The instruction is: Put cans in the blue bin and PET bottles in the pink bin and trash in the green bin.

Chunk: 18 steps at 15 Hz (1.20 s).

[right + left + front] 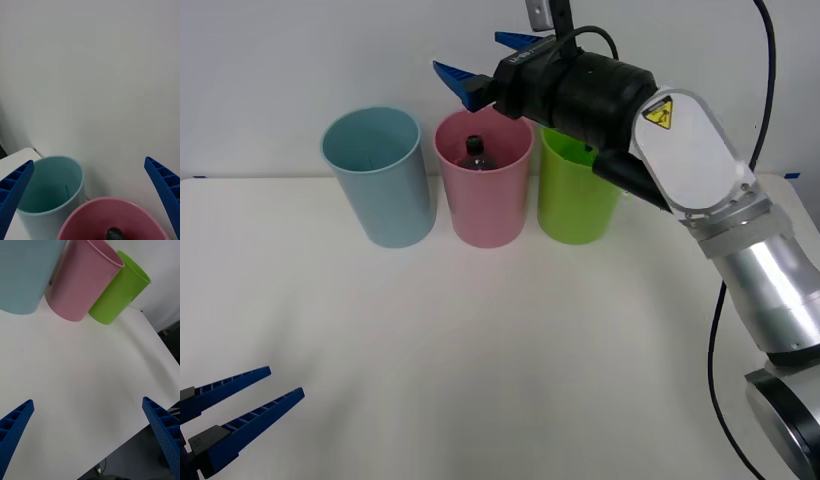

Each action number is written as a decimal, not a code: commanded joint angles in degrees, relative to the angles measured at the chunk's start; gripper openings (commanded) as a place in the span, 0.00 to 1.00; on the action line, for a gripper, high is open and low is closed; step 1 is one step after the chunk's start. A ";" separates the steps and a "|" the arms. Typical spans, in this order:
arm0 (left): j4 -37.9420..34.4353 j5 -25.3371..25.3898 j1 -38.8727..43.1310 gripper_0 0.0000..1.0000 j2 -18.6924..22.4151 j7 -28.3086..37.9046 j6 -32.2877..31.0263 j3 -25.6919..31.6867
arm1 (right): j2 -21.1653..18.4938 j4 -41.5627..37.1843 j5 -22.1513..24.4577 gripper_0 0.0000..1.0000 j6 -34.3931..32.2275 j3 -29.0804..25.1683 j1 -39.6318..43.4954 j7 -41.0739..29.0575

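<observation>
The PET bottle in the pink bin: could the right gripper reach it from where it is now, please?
Probably yes. The right gripper hangs open above the pink bin, and the PET bottle stands inside with its cap exposed below the open rim; nothing lies between them.

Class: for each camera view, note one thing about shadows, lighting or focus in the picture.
Front view: soft, even light, with faint shadows at the bases of the blue bin and pink bin. Right wrist view: the bottle cap inside the pink bin looks blurred. Left wrist view: the table shows no glare.

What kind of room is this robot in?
Probably a test lab: a plain white table against a bare wall, holding just blue, pink and green bins for sorting practice.
</observation>
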 commanded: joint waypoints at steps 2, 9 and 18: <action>0.00 0.00 0.00 1.00 0.00 0.00 0.00 0.00 | -6.64 -13.15 -9.13 1.00 -5.71 -1.76 9.58 2.02; 0.00 0.00 0.00 1.00 0.00 0.00 0.00 0.00 | -7.43 -17.54 -27.06 1.00 -23.03 -14.06 24.70 23.03; 0.00 0.00 0.00 1.00 0.00 0.00 0.00 0.00 | -7.69 -17.63 -24.07 1.00 -38.50 -22.32 38.59 28.21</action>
